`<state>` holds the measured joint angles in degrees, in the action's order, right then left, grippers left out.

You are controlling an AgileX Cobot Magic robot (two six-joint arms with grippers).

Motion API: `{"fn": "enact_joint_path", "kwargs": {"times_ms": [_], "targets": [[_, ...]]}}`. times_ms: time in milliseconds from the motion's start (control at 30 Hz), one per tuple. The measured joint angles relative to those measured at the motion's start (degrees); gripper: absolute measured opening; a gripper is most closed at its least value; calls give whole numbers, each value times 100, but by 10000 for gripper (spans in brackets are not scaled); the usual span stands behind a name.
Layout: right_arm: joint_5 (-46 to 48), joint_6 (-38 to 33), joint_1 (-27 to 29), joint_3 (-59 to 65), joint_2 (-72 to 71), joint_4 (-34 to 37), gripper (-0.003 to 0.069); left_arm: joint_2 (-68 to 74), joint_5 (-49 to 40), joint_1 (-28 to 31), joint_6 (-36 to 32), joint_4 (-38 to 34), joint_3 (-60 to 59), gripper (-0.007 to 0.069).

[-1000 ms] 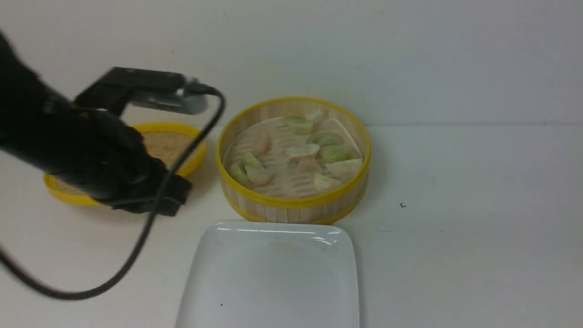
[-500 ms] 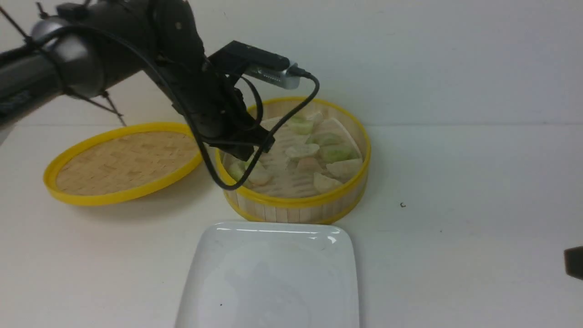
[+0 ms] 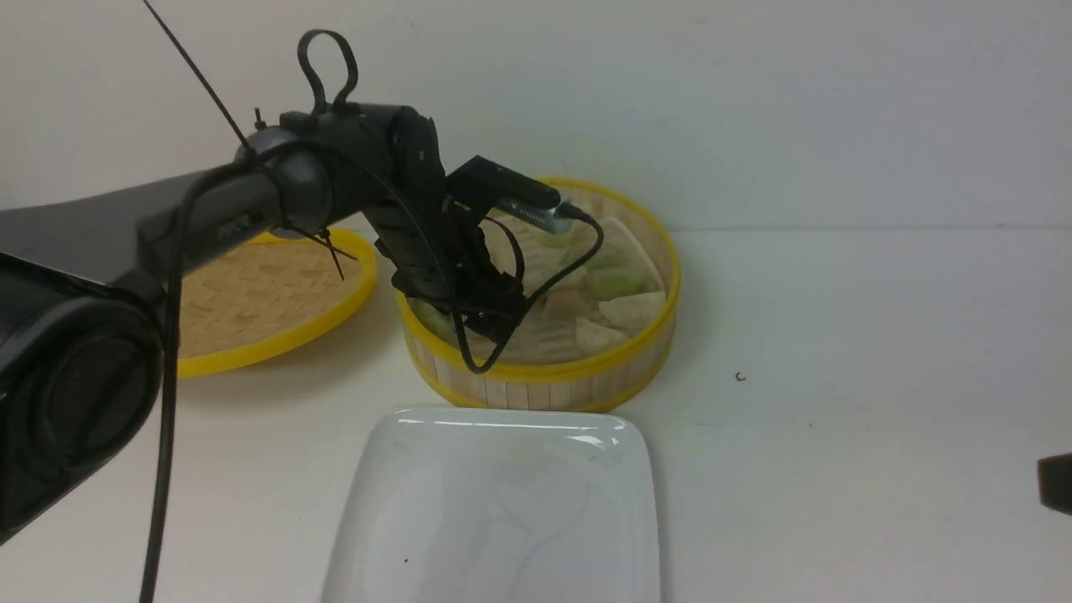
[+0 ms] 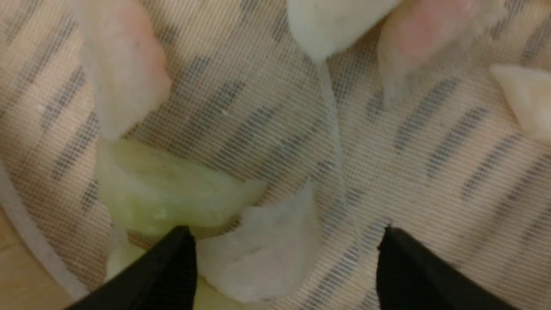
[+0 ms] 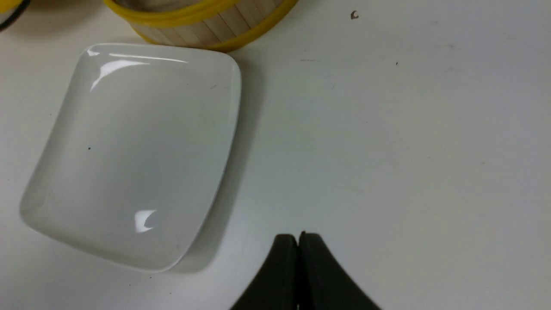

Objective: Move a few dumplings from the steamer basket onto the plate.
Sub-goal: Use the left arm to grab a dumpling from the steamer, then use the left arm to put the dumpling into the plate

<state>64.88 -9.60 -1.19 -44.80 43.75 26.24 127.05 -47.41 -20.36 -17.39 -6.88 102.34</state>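
The steamer basket (image 3: 586, 378) stands at mid table and holds several dumplings (image 3: 620, 283). My left gripper (image 3: 490, 322) reaches down inside its left part. In the left wrist view the gripper (image 4: 286, 254) is open, its fingertips (image 4: 176, 254) either side of a whitish dumpling (image 4: 262, 254) on the mesh floor, with a pale green dumpling (image 4: 172, 202) beside it. The white plate (image 3: 502, 519) lies empty in front of the basket and also shows in the right wrist view (image 5: 129, 150). My right gripper (image 5: 298, 241) is shut and empty over bare table, right of the plate.
The shallow yellow-rimmed woven lid (image 3: 268, 293) lies left of the basket, partly behind my left arm. A black cable loops from the left wrist camera (image 3: 511, 197) over the basket. The right gripper's edge (image 3: 1055, 481) shows at the far right.
My left arm has swung from over the lid to the basket and lowered its gripper inside among the dumplings. The right gripper's edge has come into the front view.
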Motion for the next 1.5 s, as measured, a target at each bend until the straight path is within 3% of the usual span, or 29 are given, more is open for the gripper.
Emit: {"fn": "enact_joint_path", "kwargs": {"times_ms": [67, 167, 233, 433, 600, 867, 1000, 1133, 1267, 1500], "targets": [[16, 0, 0, 0, 0, 0, -12, 24, 20, -7, 0, 50, 8, 485], [58, 0, 0, 0, 0, 0, -12, 41, 41, -7, 0, 96, 16, 381], [64, 0, 0, 0, 0, 5, -12, 57, 79, -7, 0, 113, 16, 262], [105, 0, 0, 0, 0, 27, -12, 40, -203, -7, 19, 125, 213, 58], [195, 0, 0, 0, 0, 27, -12, -99, -1059, -7, 106, 0, 686, -6], [252, 0, 0, 0, -7, 131, -12, -301, -1260, -14, 51, -108, 1046, 0], [270, 0, 0, 0, -7, 136, -12, -34, -1092, -14, 22, -102, 1046, 71], [334, 0, 0, 0, -7, 136, -12, 271, -952, -14, 29, 43, 1040, 217], [360, 0, 0, 0, -7, 136, -12, 451, -906, -14, 155, 354, 1036, 290], [360, -29, 0, 0, -7, 136, -12, 665, -750, -16, 403, 487, 1050, 311]]}}
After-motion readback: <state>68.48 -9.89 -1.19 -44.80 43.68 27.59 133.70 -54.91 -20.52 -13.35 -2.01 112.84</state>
